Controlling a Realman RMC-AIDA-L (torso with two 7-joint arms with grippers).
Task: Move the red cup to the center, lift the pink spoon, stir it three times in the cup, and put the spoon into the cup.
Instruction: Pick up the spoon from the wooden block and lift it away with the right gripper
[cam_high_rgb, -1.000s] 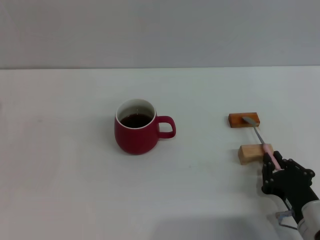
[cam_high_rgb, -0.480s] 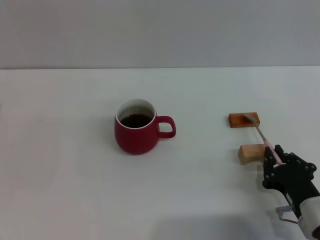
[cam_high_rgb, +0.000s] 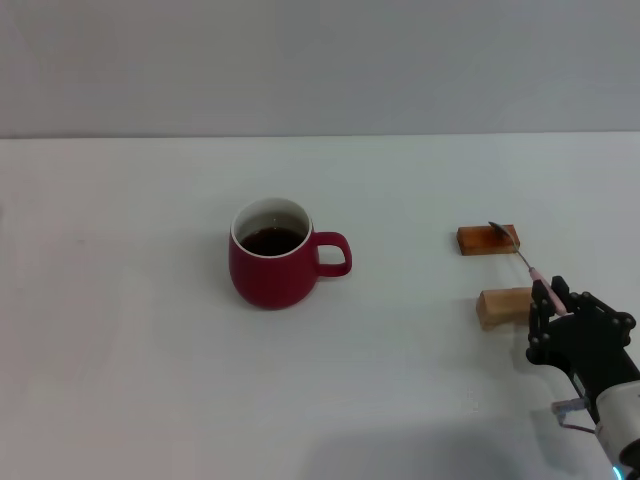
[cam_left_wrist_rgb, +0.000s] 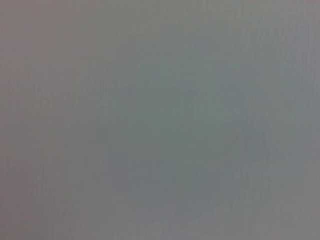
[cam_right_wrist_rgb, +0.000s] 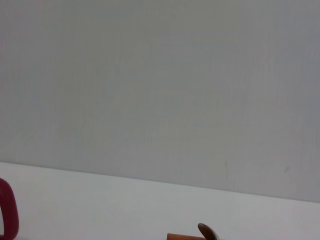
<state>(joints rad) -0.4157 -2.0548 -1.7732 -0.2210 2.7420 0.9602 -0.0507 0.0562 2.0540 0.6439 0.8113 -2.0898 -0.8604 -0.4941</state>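
- Gripping the pink handle of the pink spoon (cam_high_rgb: 533, 275) near its end, the right gripper (cam_high_rgb: 556, 303) sits at the near right of the table (cam_high_rgb: 150, 380), fingers clenched on the handle. The hold is far out on a slim handle, so I judge the spoon could pivot or slip between the fingers as the arm swings left.
- Just left of the gripper lies the tan block (cam_high_rgb: 503, 306). The handle appears raised off it, though how far is hard to tell; a low sideways sweep could clip the block and knock it.
- Slightly farther back, the silver bowl of the spoon hovers over or just at the right end of the orange block (cam_high_rgb: 488, 240); the right wrist view shows the bowl tip (cam_right_wrist_rgb: 207, 232) beside that block's edge. Contact cannot be ruled out, and dragging instead of lifting could pull the block along.
- Well apart to the left, near the middle of the table, stands the red cup (cam_high_rgb: 270, 256), upright, handle pointing right, dark liquid inside. A tilted spoon coming in low could strike the handle or rim, shove the cup, or splash the liquid during stirring.
- The left arm is not visible, and its wrist view shows nothing distinct, so its fingers cannot be judged.
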